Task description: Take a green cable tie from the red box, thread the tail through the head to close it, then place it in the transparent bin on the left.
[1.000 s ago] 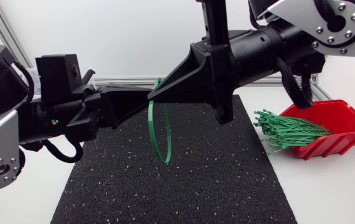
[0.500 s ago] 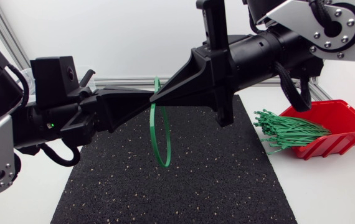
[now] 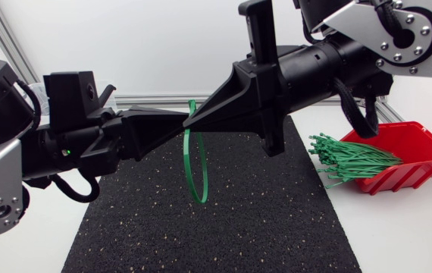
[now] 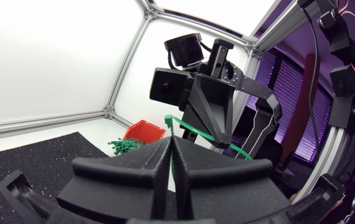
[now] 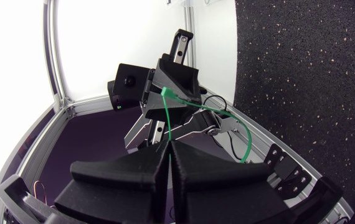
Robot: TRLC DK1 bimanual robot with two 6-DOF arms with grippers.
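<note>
A green cable tie (image 3: 196, 163) hangs as a closed loop above the black mat (image 3: 261, 220), its head end sticking up between my two grippers. My left gripper (image 3: 180, 121) comes in from the left and is shut on the tie at the top of the loop. My right gripper (image 3: 195, 118) meets it tip to tip from the right and is also shut on the tie. In the left wrist view the tie (image 4: 193, 130) leaves the shut left gripper (image 4: 170, 144). The right wrist view shows the tie (image 5: 168, 112) rising from the right gripper (image 5: 168, 148). My left arm hides the transparent bin.
The red box (image 3: 409, 155) stands at the mat's right edge, with a bundle of green cable ties (image 3: 349, 161) spilling out over its left rim. The mat (image 3: 261, 220) lies bare under the hanging loop.
Both arms have shifted only slightly. The tie loop stays pinched between the two grippers at about the same place.
</note>
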